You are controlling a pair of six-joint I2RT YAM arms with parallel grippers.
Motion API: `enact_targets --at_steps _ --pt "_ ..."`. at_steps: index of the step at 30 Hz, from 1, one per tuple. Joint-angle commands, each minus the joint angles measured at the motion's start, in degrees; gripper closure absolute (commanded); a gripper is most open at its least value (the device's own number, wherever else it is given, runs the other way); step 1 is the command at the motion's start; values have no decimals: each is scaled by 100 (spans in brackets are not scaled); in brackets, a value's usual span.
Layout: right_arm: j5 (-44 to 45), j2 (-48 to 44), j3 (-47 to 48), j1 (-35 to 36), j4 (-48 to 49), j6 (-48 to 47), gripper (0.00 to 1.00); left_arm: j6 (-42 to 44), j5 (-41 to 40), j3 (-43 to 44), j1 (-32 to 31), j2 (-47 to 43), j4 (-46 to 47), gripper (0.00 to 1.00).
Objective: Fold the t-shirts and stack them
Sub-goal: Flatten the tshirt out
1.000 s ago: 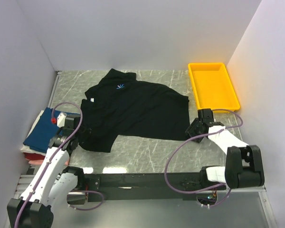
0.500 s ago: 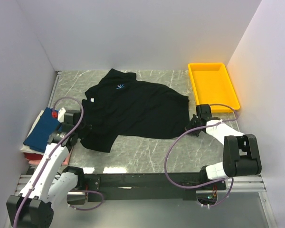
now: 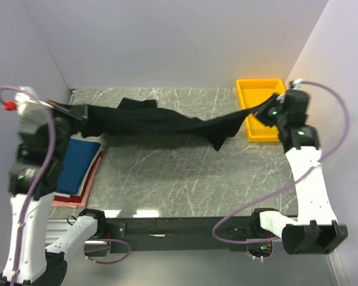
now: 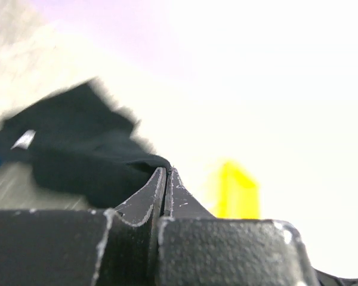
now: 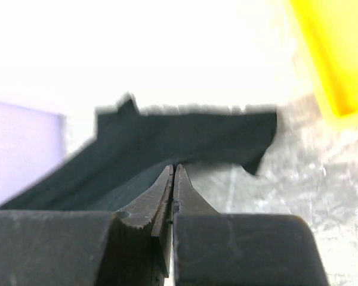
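The black t-shirt (image 3: 155,122) hangs stretched in the air above the table, held at both ends. My left gripper (image 3: 79,111) is raised at the far left and shut on one edge of it. My right gripper (image 3: 265,108) is raised at the right, shut on the opposite edge. In the left wrist view the jaws (image 4: 166,171) are pressed together on black cloth (image 4: 77,149), and a white label (image 4: 24,140) shows. In the right wrist view the shut gripper (image 5: 173,168) pinches the shirt (image 5: 185,137). Folded navy-blue (image 3: 77,164), red (image 3: 90,177) and pink (image 3: 64,202) t-shirts lie stacked at the table's left.
A yellow tray (image 3: 256,89) stands at the back right, partly behind my right arm, and shows in the right wrist view (image 5: 340,53). The grey marble table (image 3: 185,179) lies below the hanging shirt. White walls close in the left, back and right sides.
My right gripper shut on the shirt's right edge. Both arms then rose and spread, lifting the black t-shirt off the table and pulling it taut. The folded stack is now uncovered.
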Motion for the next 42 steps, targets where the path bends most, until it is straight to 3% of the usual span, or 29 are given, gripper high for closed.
enact_targets --at_steps 1,8,13,19,25,27,31,33,37,42 --pt "-225 -381 956 -271 -713 -77 100 439 -58 976 31 35 60 100" --pt "-332 -786 2233 -439 -1363 -85 100 747 -13 2759 31 290 -169 100" --pt "-498 -638 2857 -447 -1180 107 100 782 101 3139 31 492 235 100" --pt "-798 214 3209 -447 -294 266 100 967 31 2877 31 1168 1227 100" --pt "-991 1690 3814 -447 884 354 100 1143 319 3270 110 2784 2537 100" --pt "-912 2443 4540 -447 965 354 100 1204 504 4086 180 3697 2774 100" --pt "-1000 3746 6194 -518 983 441 100 1125 1093 6586 531 5646 2732 100" --pt "-1087 4257 6949 -579 1035 547 100 915 1401 6883 681 5897 3168 100" --pt "-1132 4128 6622 -720 1727 785 100 633 1753 5876 1058 5425 4110 100" --pt "-1052 3310 5138 -790 2274 723 100 677 1964 5480 1235 5055 4085 100"
